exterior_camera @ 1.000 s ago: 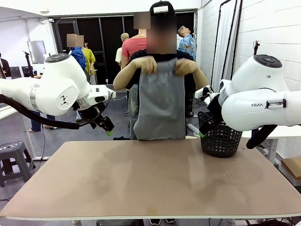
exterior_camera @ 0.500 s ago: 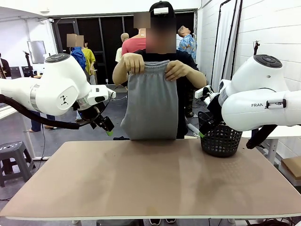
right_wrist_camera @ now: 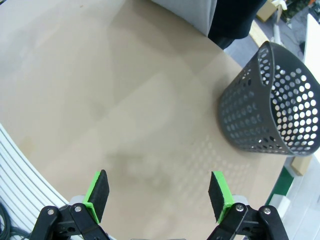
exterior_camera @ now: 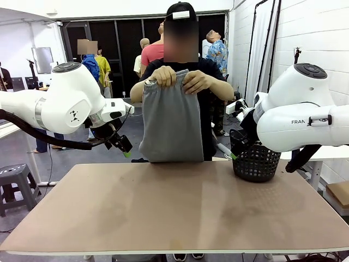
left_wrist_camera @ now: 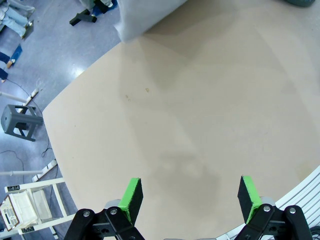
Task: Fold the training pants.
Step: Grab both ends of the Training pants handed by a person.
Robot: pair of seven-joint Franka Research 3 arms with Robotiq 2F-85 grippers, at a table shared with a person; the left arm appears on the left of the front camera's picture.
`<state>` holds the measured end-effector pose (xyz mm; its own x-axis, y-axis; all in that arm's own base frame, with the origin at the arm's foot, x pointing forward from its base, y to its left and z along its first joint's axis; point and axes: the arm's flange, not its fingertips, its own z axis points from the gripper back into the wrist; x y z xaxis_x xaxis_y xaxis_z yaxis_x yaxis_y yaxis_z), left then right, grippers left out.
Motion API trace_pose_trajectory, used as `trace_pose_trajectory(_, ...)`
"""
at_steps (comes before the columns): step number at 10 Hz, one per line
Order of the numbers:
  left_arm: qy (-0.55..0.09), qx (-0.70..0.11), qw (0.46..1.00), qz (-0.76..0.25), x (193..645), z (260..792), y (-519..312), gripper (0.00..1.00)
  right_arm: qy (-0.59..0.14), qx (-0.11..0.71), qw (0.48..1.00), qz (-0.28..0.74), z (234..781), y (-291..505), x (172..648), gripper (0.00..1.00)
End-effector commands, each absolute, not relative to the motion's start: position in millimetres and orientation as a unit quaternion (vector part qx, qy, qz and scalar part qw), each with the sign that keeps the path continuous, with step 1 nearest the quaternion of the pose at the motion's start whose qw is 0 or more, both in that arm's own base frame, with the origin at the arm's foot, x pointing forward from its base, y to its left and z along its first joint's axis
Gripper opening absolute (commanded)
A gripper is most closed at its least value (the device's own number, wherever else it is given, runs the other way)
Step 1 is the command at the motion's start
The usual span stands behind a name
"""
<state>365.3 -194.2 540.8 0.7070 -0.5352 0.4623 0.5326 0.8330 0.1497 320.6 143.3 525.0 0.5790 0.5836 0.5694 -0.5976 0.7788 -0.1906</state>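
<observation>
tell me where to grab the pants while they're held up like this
Probably the bottom hem. The person's hands pinch the waistband, so the pants hang flat, with the lower edge free by the far edge of the table. Come from the robot's side, level with the hem, jaws across a bottom corner. The top is already taken.

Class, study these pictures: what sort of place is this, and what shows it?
Probably a robotics lab: a white left arm and right arm flank a table, and a person at its far side holds up the training pants.
</observation>
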Motion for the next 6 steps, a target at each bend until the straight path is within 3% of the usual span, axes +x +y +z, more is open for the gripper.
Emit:
trace_pose_trajectory(1, -0.255, 0.002, 0.922, -0.292, 364.7, 541.3, -193.5, 1.00, -0.321, 0.012, 0.887, 0.332, 525.5, 144.4, 321.2, 1.00)
trace_pose_trajectory(6, -0.255, 0.002, 0.922, -0.292, 364.7, 541.3, -193.5, 1.00, -0.321, 0.012, 0.887, 0.332, 525.5, 144.4, 321.2, 1.00)
